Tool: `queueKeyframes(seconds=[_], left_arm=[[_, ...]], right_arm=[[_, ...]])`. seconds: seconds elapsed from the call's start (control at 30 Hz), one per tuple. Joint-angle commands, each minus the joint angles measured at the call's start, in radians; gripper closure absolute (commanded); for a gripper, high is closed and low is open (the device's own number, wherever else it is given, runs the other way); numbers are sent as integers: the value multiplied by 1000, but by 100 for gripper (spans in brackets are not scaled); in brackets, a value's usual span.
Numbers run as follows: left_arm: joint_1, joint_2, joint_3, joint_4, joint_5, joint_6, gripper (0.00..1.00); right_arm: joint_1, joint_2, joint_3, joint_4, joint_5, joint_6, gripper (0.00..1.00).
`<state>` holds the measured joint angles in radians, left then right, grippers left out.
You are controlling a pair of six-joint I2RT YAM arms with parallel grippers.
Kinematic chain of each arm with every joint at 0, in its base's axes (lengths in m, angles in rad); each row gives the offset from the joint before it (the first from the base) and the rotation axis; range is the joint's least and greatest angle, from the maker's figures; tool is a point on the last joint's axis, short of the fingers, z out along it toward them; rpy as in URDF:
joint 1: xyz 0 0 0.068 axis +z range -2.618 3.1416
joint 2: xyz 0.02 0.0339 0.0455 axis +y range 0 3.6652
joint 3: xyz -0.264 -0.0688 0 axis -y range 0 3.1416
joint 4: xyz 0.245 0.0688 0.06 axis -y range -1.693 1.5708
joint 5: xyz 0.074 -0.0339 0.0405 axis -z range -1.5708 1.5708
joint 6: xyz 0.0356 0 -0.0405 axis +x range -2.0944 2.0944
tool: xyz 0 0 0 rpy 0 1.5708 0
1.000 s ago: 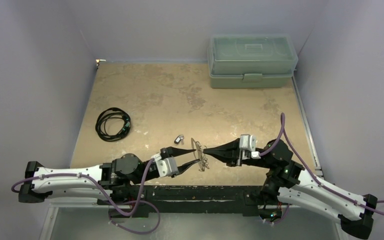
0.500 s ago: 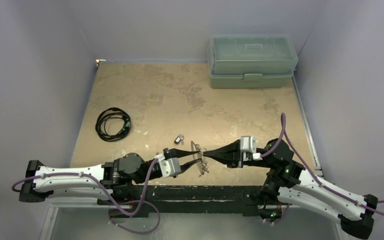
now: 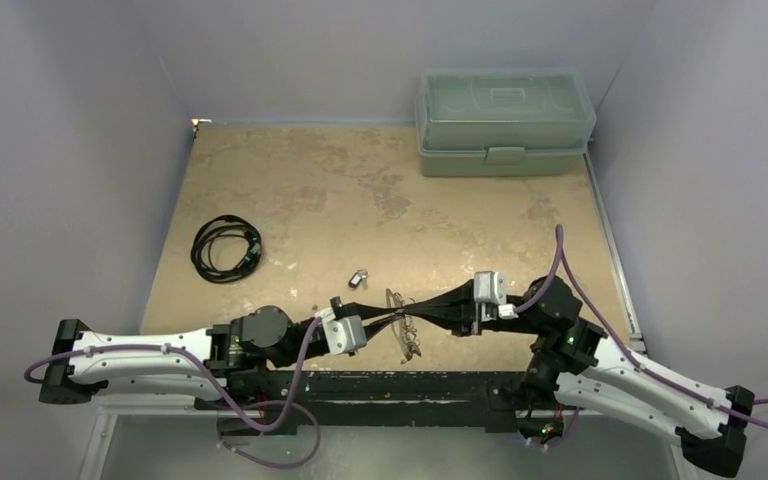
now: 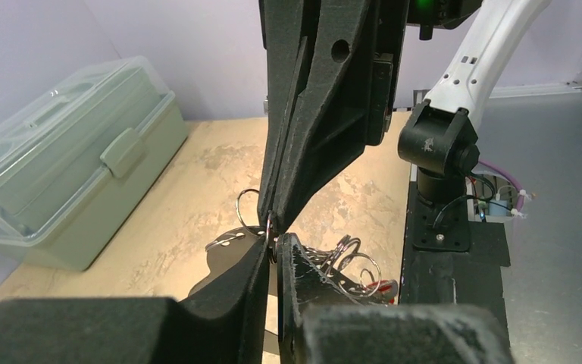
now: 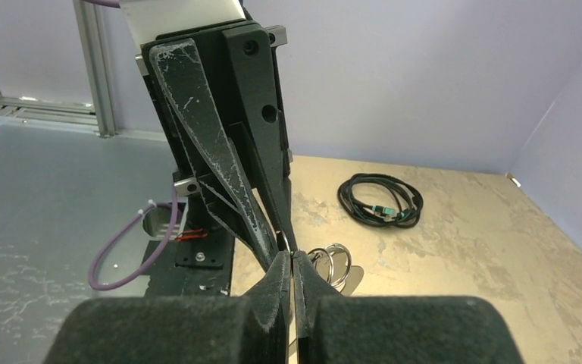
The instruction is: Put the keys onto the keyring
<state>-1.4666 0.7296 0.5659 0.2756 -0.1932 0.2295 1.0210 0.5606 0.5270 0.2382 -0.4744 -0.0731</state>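
the keyring (image 3: 398, 322) stands on edge over the near middle of the table (image 3: 310, 190), caught between my two grippers. it is a thin, flat, silvery-grey plate with small holes along its rim, and a cluster of small wire rings (image 4: 348, 254) dangles from it. my right gripper (image 5: 292, 262) has its fingers pressed together on a small wire ring at the plate's rim. my left gripper (image 4: 275, 246) shows only a narrow slit at the same spot; whether it grips, i cannot tell. a loose key (image 3: 359, 277) lies on the table just beyond.
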Motion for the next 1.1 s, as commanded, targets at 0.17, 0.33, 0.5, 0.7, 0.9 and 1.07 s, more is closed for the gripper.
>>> queueKeyframes(seconds=[0.17,0.33,0.5,0.7,0.9,1.07], left_arm=[[2,6,41,38,17,9,100],[1,2,51,7,-7,0,100],[2,37,101,-62,-72,-25,100],[0,89,189,-173,-116,-71,100],[0,135,329,-403,-155,-162,100],[0,167,481,-708,-113,-221,100]], right_arm=[[5,5,53,21,-22,-16,100],[5,-4,63,11,91,23,95],[5,4,118,-55,129,39,67],[5,-4,175,-116,122,17,58],[5,66,282,-260,61,-25,52],[5,134,372,-389,3,-92,51]])
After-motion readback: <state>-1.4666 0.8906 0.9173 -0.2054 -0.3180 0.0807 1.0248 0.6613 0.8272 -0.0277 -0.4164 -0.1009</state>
